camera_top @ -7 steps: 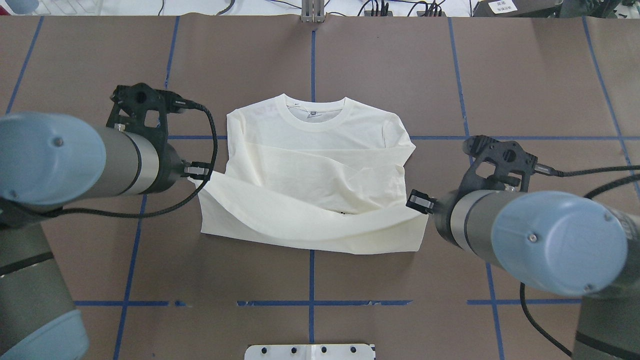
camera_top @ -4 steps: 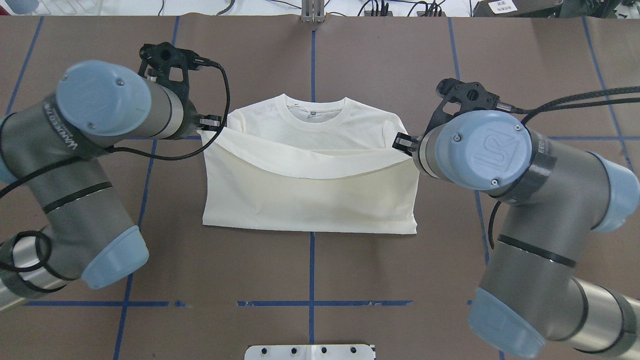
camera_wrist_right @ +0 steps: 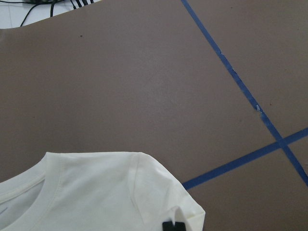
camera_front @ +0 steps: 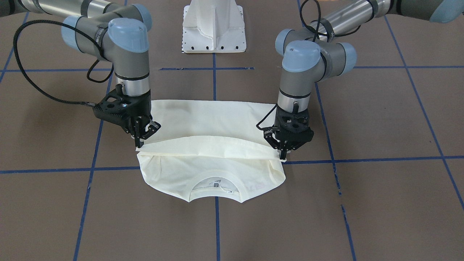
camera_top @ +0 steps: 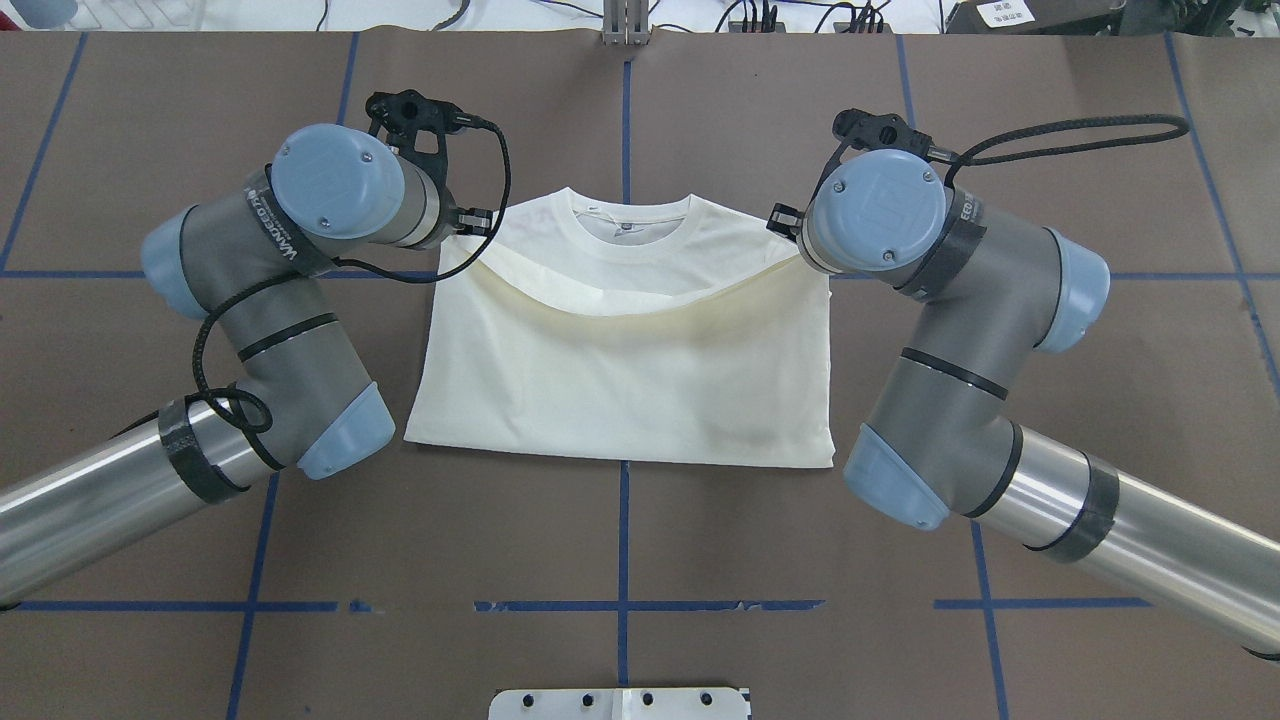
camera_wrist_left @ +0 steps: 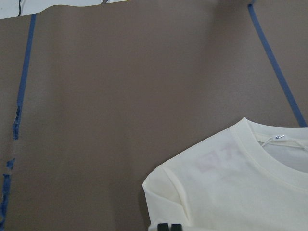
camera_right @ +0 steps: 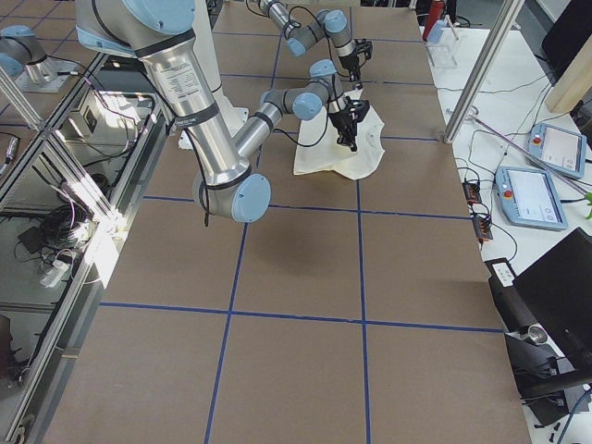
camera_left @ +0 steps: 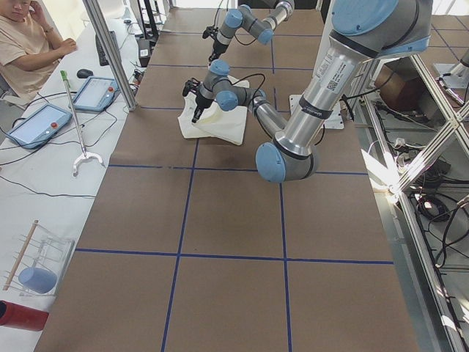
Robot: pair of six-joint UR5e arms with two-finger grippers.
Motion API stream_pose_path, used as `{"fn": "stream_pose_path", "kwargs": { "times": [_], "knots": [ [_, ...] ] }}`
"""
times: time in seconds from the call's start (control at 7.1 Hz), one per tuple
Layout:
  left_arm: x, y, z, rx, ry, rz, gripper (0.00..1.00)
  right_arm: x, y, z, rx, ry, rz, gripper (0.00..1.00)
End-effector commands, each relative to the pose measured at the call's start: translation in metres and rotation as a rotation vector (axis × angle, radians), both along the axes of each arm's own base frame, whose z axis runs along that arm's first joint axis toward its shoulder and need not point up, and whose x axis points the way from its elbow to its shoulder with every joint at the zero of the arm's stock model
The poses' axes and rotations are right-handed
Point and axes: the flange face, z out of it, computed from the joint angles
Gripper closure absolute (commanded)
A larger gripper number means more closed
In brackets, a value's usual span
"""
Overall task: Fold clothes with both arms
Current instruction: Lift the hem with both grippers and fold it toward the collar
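Observation:
The cream shirt [camera_top: 620,380] lies on the brown table, plain side up, with its collar [camera_top: 630,220] pointing away from the robot. Its lower half is doubled over the upper half, and the raised hem sags between both grippers just short of the collar [camera_front: 215,185]. My left gripper [camera_front: 282,154] is shut on the hem corner over one shoulder. My right gripper [camera_front: 139,143] is shut on the other hem corner. Both point down at a slant. In the left wrist view the shirt [camera_wrist_left: 240,187] shows faint red lettering through the cloth. The right wrist view shows the shirt's [camera_wrist_right: 96,192] plain shoulder.
The white pedestal base [camera_front: 214,29] stands at the robot's edge of the table. Blue tape lines [camera_top: 622,605] grid the brown surface. In the exterior left view a person [camera_left: 29,44] sits beside tablets [camera_left: 37,125] at a side bench.
Both arms swung forward, carrying the hem from the near edge up over the shirt to the shoulders. The fold now covers most of the body.

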Motion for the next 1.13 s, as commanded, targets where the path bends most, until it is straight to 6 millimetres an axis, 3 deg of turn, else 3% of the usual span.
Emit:
{"fn": "stream_pose_path", "kwargs": {
  "times": [0.0, 0.14, 0.28, 0.7, 0.84, 0.99],
  "knots": [
    [0.007, -0.007, 0.007, -0.005, -0.011, -0.001, 1.0, 0.0, -0.02, 0.018, -0.006, 0.011, 0.012, 1.0],
    [-0.005, -0.017, 0.006, 0.019, -0.026, 0.001, 1.0, 0.009, -0.027, 0.019, -0.006, 0.015, -0.006, 1.0],
    [-0.012, -0.023, 0.007, 0.026, -0.032, -0.005, 1.0, 0.006, -0.031, 0.03, -0.018, 0.037, -0.009, 1.0],
    [-0.007, -0.026, 0.019, 0.008, -0.051, -0.002, 1.0, -0.003, -0.037, 0.051, -0.041, 0.066, -0.012, 1.0],
    [-0.006, -0.025, 0.023, 0.008, -0.051, 0.0, 0.95, -0.004, -0.037, 0.052, -0.042, 0.067, -0.016, 0.7],
    [-0.006, -0.023, 0.027, 0.014, -0.046, 0.002, 0.43, -0.01, -0.033, 0.054, -0.031, 0.082, -0.039, 0.01]
  ]
}}
